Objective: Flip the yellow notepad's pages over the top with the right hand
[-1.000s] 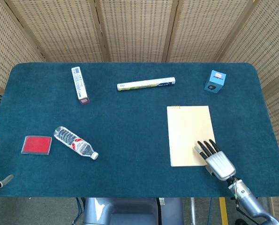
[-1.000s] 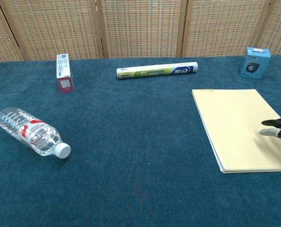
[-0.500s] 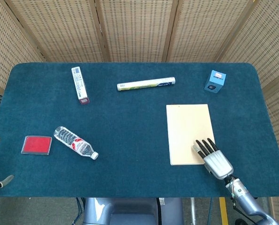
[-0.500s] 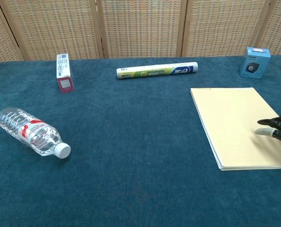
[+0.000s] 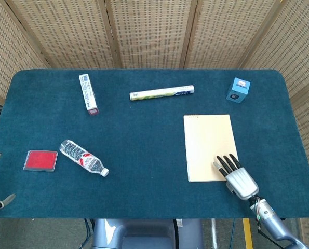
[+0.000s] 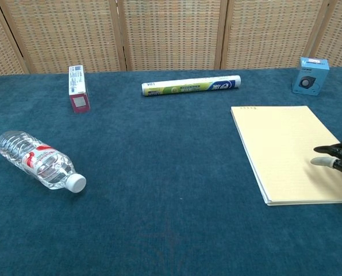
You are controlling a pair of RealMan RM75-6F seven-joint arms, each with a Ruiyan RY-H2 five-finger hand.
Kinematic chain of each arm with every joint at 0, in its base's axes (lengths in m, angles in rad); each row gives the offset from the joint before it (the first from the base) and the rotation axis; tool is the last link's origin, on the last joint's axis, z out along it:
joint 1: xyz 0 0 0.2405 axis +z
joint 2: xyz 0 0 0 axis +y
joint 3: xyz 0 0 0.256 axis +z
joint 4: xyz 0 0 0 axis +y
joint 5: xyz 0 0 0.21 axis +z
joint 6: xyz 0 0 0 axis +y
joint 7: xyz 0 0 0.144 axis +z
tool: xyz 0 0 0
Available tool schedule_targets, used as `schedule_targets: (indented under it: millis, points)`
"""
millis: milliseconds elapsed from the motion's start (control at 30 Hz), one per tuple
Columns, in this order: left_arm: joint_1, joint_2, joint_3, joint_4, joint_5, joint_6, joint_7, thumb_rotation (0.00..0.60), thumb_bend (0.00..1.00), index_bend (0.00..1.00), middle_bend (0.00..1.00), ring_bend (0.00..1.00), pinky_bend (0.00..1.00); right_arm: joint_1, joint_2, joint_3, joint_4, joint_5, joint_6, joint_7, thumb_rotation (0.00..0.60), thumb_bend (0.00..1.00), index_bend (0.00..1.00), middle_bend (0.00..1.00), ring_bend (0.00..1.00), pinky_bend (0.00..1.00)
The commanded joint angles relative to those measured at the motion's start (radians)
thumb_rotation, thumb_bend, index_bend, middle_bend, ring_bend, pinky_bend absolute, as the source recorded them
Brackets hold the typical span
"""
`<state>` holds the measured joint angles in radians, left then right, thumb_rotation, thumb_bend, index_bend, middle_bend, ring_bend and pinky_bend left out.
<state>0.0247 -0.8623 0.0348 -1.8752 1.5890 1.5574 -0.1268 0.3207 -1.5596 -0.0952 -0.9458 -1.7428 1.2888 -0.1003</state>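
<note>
The yellow notepad (image 5: pixel 209 145) lies flat and closed on the right side of the blue table, its bound edge away from me. My right hand (image 5: pixel 236 175) rests palm down on its near right corner, fingers (image 5: pixel 223 162) stretched out on the top page and holding nothing. In the chest view the notepad (image 6: pixel 285 149) shows with only the dark fingertips (image 6: pixel 331 155) of that hand at the right edge. Small parts of my left hand (image 5: pixel 2 202) poke in at the far left edge; its pose is unclear.
A water bottle (image 5: pixel 84 157) and a red flat case (image 5: pixel 40 160) lie at the near left. A narrow white box (image 5: pixel 89 94), a white-green tube (image 5: pixel 161 93) and a small blue box (image 5: pixel 239 90) sit along the back. Wicker screens stand behind.
The notepad has slid a little away from me and slightly left under the right hand's fingers. The hand has shifted with it. Nothing else moved.
</note>
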Motion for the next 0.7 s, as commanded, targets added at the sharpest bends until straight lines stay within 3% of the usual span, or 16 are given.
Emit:
schedule_targets:
  millis: [33, 700]
  points:
    - [0.0, 0.0, 0.0, 0.0, -0.001, 0.0, -0.001, 0.6, 0.0, 0.0, 0.0, 0.0, 0.0, 0.001, -0.002, 0.001, 0.0, 0.002, -0.001, -0.004, 0.6, 0.44, 0.0, 0.0, 0.0, 0.0]
    - [-0.002, 0.002, 0.0, 0.0, -0.003, -0.004, -0.005, 0.6, 0.0, 0.0, 0.0, 0.0, 0.0, 0.032, -0.061, 0.056, 0.048, 0.067, -0.021, -0.051, 0.6, 0.46, 0.0, 0.0, 0.0, 0.0]
